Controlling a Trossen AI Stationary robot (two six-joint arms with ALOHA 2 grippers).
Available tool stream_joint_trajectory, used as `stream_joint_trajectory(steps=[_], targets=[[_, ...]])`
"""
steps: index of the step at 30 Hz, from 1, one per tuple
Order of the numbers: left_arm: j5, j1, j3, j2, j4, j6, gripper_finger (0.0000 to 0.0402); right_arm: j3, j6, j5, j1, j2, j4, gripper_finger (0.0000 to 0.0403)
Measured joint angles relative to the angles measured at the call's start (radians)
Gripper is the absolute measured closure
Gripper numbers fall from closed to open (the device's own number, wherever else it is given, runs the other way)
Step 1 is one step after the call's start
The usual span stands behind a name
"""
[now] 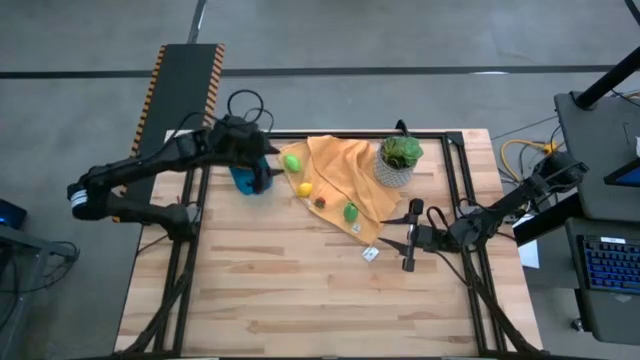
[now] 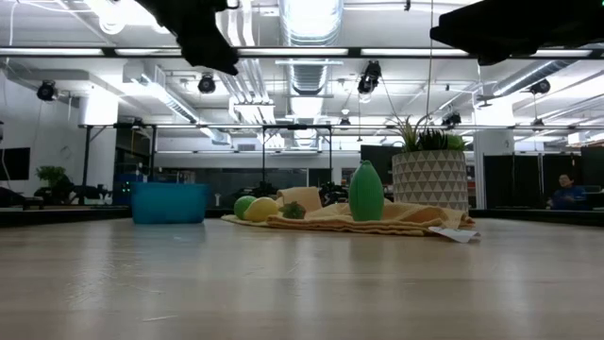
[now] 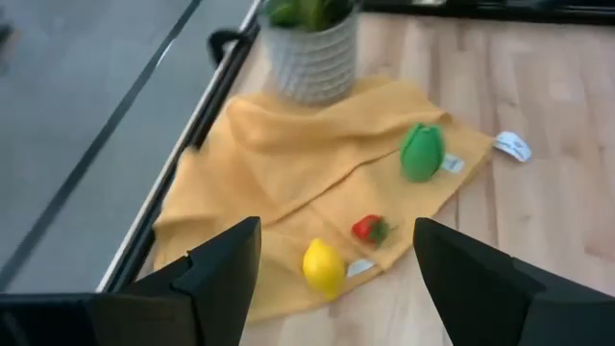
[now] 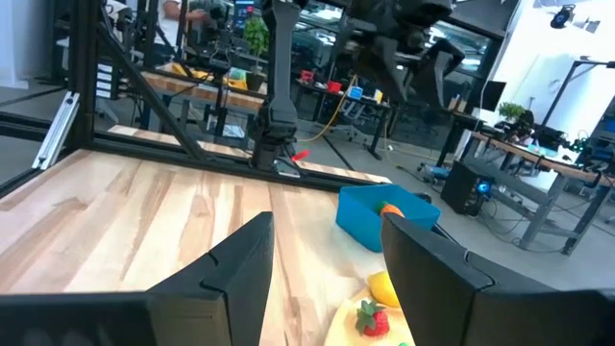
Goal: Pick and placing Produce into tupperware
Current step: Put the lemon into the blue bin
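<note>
The blue tupperware point(image 1: 243, 181) stands on the table at the far left, just left of the orange-yellow cloth point(image 1: 345, 175); in the right wrist view an orange piece point(image 4: 391, 209) lies inside it. On the cloth lie a lime-green fruit point(image 1: 292, 162), a yellow lemon point(image 1: 305, 189), a small red strawberry point(image 1: 320, 202) and a green pepper point(image 1: 351, 212). My left gripper point(image 1: 264, 165) hangs open and empty above the tupperware, facing the cloth. My right gripper point(image 1: 390, 232) is open and empty, above the table just right of the cloth's near corner.
A leafy plant in a pale patterned pot point(image 1: 399, 160) stands on the cloth's far right part. A small white tag point(image 1: 371, 254) lies on the wood near the cloth's corner. Bare wood stretches across the table's near half point(image 1: 300, 300).
</note>
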Motion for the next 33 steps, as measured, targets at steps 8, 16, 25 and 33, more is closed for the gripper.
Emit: stream_joint_trajectory(steps=[8,16,25,33], targets=[[-0.02,-0.033,-0.041,0.068,0.087,0.03,0.0143,0.0,0.0,0.0,0.0,0.0,-0.002,0.0216],[-0.117,-0.032,-0.036,0.182,0.115,0.008,0.0143,0.0,0.0,0.0,0.0,0.0,-0.002,0.0216],[-0.116,-0.032,-0.035,0.317,0.101,-0.048,0.0143,0.0,0.0,0.0,0.0,0.0,-0.002,0.0216],[-0.108,-0.032,-0.031,0.455,0.1,-0.12,0.0143,0.0,0.0,0.0,0.0,0.0,-0.002,0.0216]])
